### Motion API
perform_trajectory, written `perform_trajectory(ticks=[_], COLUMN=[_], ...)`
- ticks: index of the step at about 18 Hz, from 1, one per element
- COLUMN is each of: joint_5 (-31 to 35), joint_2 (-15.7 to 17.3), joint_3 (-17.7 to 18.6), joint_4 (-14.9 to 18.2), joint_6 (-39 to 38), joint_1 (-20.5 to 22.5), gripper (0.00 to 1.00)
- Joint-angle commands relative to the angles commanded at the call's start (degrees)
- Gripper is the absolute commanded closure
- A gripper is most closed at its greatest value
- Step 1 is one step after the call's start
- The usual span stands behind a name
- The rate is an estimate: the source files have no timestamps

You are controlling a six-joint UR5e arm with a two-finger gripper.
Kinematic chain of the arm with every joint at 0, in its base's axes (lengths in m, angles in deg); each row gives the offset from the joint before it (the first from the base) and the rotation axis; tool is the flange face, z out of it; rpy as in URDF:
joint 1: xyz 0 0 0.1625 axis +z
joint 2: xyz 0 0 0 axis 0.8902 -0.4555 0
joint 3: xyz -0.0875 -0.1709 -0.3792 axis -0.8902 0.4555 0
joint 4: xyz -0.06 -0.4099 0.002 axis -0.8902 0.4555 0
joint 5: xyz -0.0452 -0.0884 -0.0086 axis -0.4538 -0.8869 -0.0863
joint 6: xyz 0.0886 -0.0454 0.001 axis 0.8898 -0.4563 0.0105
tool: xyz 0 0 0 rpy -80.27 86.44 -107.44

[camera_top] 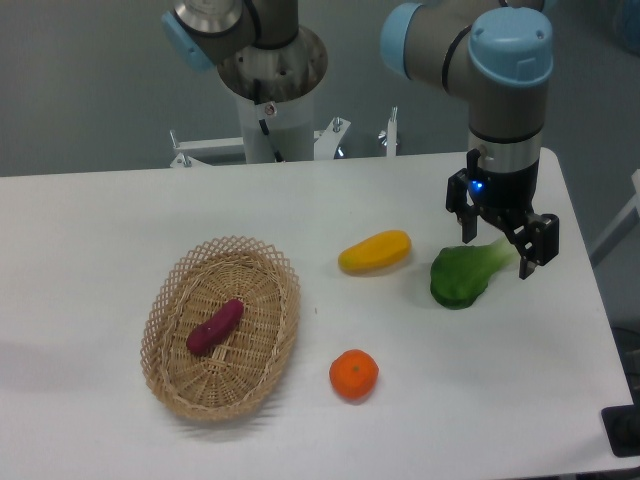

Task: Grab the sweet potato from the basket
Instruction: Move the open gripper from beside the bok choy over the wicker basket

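Camera view: smooth tapered sweet potato [215, 326] (purple-magenta) lies in woven basket [160, 310].

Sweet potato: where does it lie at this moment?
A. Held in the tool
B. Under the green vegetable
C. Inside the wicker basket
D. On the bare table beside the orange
C. The sweet potato lies on the floor of the basket, while the tool hangs far off, above the green vegetable, gripping nothing.
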Motion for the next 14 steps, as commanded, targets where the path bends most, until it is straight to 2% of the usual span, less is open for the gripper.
perform_trajectory(ticks=[3, 4, 6, 9, 11, 14], joint_5=[0.26, 0.26, -0.26, -1.32, -1.5, -2.19], joint_2=[0.44, 0.62, 2.98, 3.78, 5.8, 5.46], joint_3=[1.06, 2.19, 4.83, 8.96, 11.94, 12.93], joint_4=[0.26, 0.18, -0.09, -0.44, -0.79, -2.63], joint_6=[-0.52, -0.79, -1.05, -2.1, -11.1, -28.6], joint_1=[-0.44, -0.44, -0.79, -1.93, -2.98, -9.91], gripper=[0.0, 0.0, 0.0, 0.0, 0.0, 0.0])
